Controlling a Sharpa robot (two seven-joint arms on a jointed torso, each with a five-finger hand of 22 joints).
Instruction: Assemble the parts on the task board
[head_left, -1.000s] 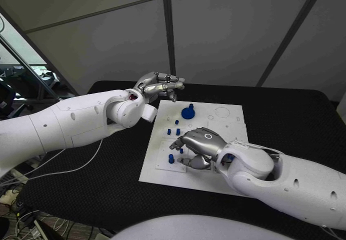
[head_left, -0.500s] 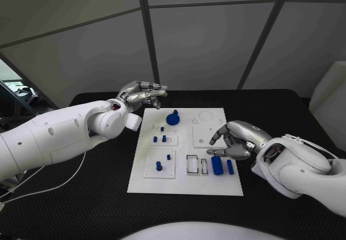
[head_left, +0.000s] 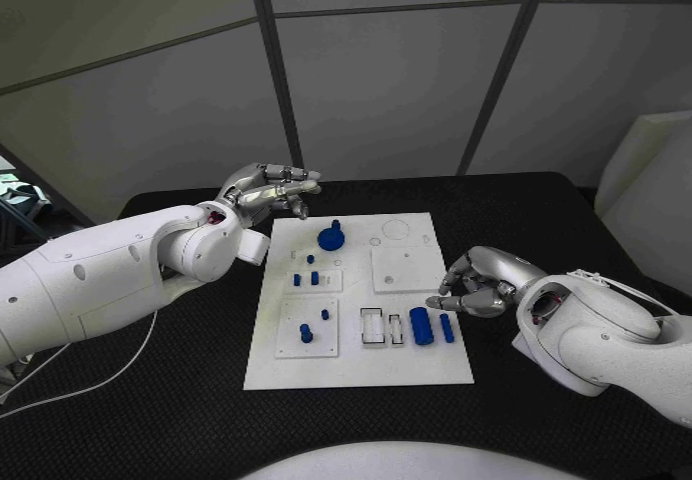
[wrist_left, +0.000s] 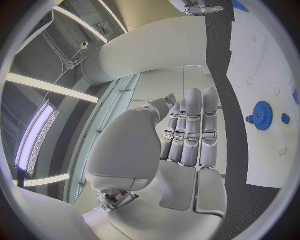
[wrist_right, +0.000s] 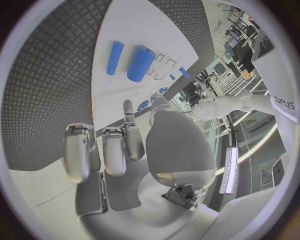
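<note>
Against the frame half a second earlier, the right hand (head_left: 480, 283) is seen drawn slightly nearer the right edge of the task board (head_left: 361, 355), with its fingers curled in more tightly; the whole scene is shifted a little, which is put down to camera motion, and the parts are found where they were. The right hand is held just beside the board's right edge, over the black table (head_left: 173, 400), fingers curled inward with nothing gripped; in the right wrist view the fingers (wrist_right: 103, 150) are seen bent toward the palm and clear of the board. The thick blue cylinder (head_left: 421, 326) and the thin blue bar (head_left: 446, 328) are seen lying side by side on the near right of the board, just left of that hand. The left hand (head_left: 270, 187) is held above the table beyond the board's far left corner, fingers drawn together and bent, nothing held. The blue gear (head_left: 332, 238) is seated at the far left of the board; small blue pegs (head_left: 304, 278) are seen standing on the left side. No writing on the board can be read.
</note>
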